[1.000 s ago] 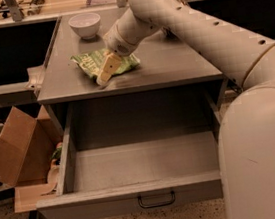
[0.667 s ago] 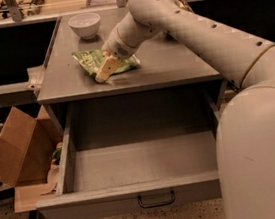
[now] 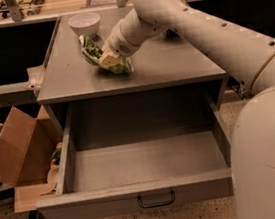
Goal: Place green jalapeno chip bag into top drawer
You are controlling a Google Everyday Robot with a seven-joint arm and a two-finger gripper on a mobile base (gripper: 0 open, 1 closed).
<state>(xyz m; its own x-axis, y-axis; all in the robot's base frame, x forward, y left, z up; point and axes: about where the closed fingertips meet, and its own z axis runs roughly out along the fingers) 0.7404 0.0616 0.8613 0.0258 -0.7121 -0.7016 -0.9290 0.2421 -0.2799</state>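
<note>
The white arm reaches from the right over the grey table. Below the gripper, past the table's front edge, the drawer stands pulled out, with its floor bare and open from above. A cardboard box sits on the floor far down-left of the gripper, a white bowl stands near it up-left, and the gripper is closed on the green bag, which sticks out toward the bowl.

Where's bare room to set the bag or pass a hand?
Bare: top drawer floor, wall to wall. Also free: tabletop right of the gripper and along the front edge. Crowded: back left, where bowl, green jalapeno chip bag and gripper bunch.
</note>
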